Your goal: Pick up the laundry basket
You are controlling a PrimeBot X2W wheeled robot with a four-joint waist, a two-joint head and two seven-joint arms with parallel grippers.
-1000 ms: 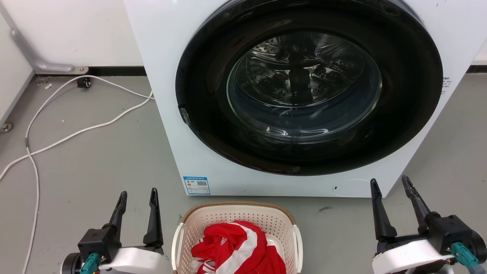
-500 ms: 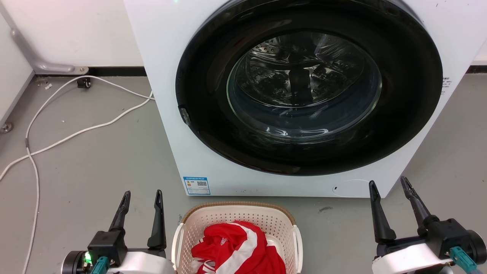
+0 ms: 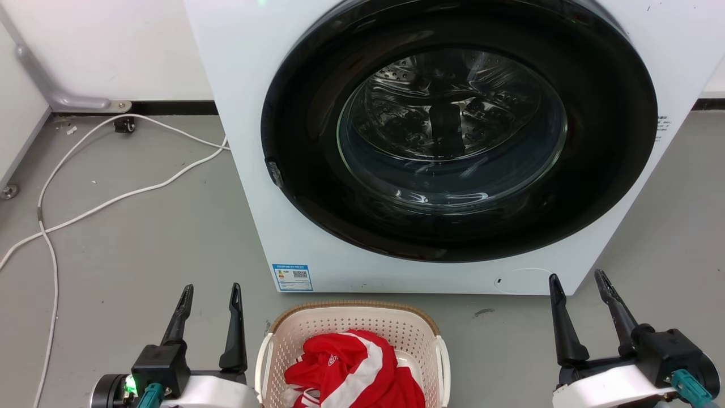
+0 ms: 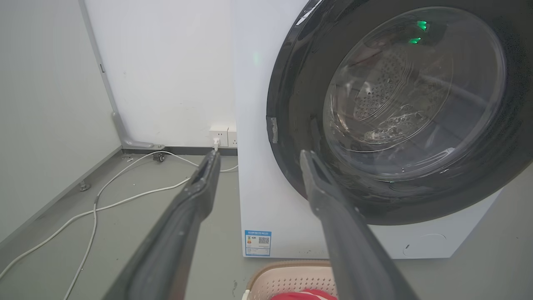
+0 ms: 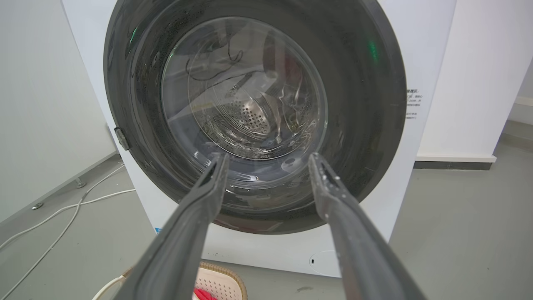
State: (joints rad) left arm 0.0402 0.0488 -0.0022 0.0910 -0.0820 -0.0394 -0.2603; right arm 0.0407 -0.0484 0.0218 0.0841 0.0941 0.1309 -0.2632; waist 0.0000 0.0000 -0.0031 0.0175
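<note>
The laundry basket [image 3: 317, 331], cream and perforated with a brown woven-look rim and white side handles, stands on the floor at the bottom centre, just in front of the washing machine. A red and white garment [image 3: 351, 368] lies inside it. My left gripper [image 3: 210, 289] is open just left of the basket, close to its left handle, holding nothing. My right gripper [image 3: 576, 279] is open well to the basket's right, also holding nothing. A corner of the basket [image 4: 291, 277] appears in the left wrist view, and its rim [image 5: 216, 279] in the right wrist view.
A white washing machine [image 3: 243, 113] with a large dark round door [image 3: 453, 136], shut, rises directly behind the basket. White cables [image 3: 113, 198] trail over the grey floor at the left. A white wall with a metal bracket [image 3: 62, 96] stands at the back left.
My left gripper has shifted slightly right, toward the basket. My right gripper has dropped a little in the view. The basket has not moved.
</note>
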